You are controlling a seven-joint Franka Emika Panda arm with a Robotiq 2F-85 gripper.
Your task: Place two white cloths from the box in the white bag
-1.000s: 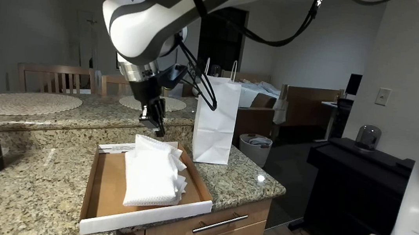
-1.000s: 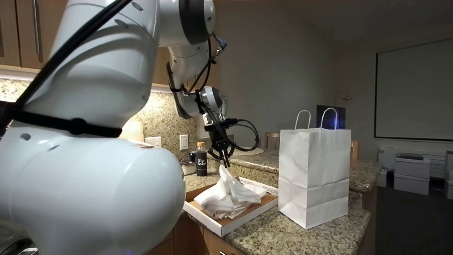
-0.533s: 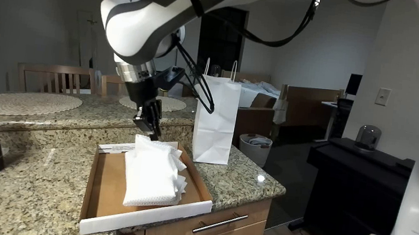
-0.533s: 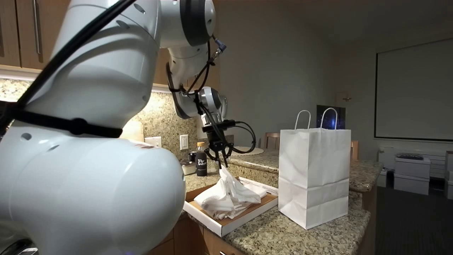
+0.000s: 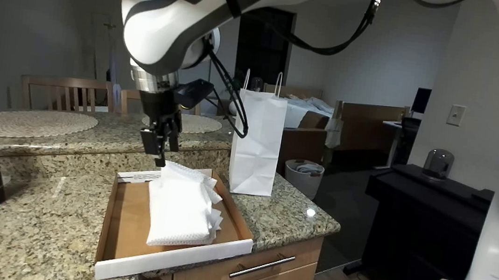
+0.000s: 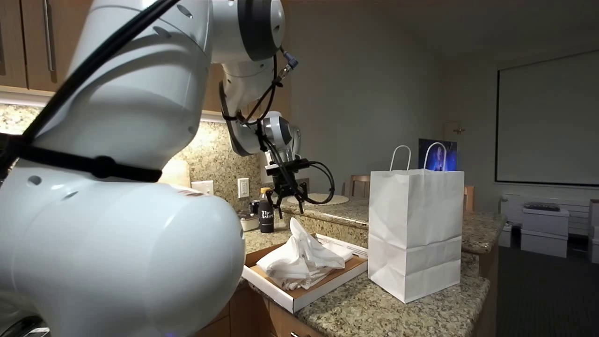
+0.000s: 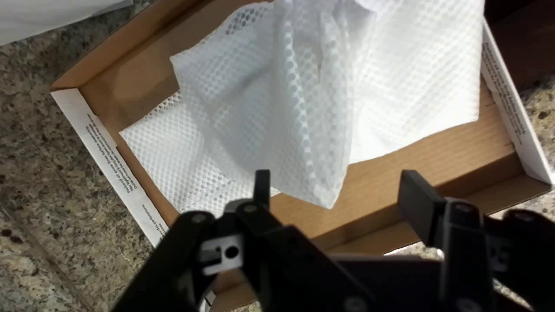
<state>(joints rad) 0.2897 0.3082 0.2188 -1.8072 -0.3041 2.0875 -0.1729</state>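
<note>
End effector (image 6: 291, 214) spread; cloths (image 5: 180, 214) in one box (image 5: 174, 259); one white bag (image 6: 416, 229)

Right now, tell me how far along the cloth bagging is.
Done: no transfer I can confirm; the white bag stands upright, its inside hidden from view.
In hand: nothing gripped; the tool hangs open near the raised peak of the white cloths.
Left: seemingly grasping and bagging, since white cloths lie in the box. Whether both are left to move, I cannot tell.
</note>
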